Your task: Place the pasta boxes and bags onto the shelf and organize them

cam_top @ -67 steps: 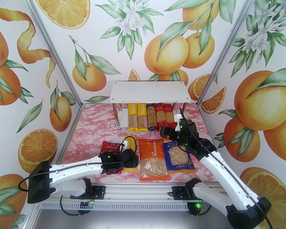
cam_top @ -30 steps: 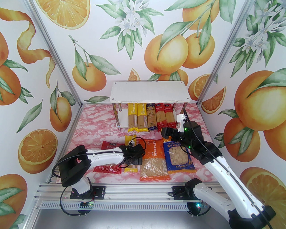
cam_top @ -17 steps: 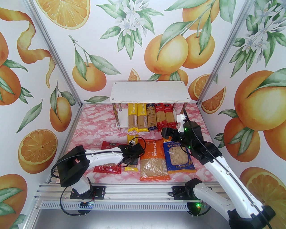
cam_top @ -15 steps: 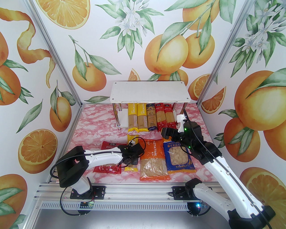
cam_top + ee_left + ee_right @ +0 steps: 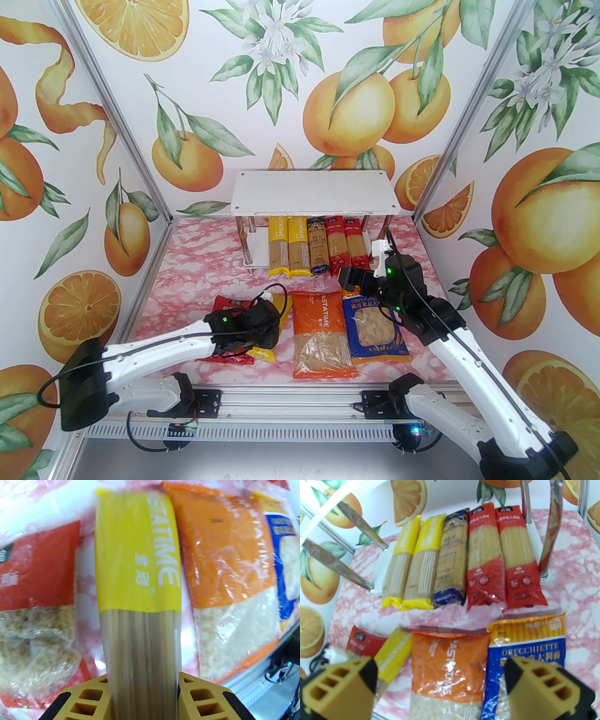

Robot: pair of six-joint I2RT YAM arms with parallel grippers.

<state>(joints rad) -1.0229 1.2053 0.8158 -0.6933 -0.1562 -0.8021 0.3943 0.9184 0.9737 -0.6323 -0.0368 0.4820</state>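
Against the back wall stands the white two-tier shelf [image 5: 314,199]. On its lower board two yellow spaghetti packs [image 5: 277,246], a dark blue pack [image 5: 318,248] and two red packs [image 5: 335,246] lie side by side. Nearer, a third yellow pack [image 5: 138,573] sits slanted, pinched by the left gripper [image 5: 143,686], between the red bag [image 5: 229,304] and the orange bag [image 5: 321,333]. The blue bag [image 5: 375,333] lies flat beside the orange one.

Laboratory robot cell, shown by aluminium-profile frame [image 5: 117,117], orange-print wall panels [image 5: 328,70], marble-pattern tabletop [image 5: 201,272] and slotted mounting rail [image 5: 281,408].

Lower left overhead, the left arm [image 5: 159,344] covers most of the yellow spaghetti pack [image 5: 263,353] and red bag [image 5: 227,305]; the shelf's top board [image 5: 311,193] hides the far ends of five packs [image 5: 317,248].
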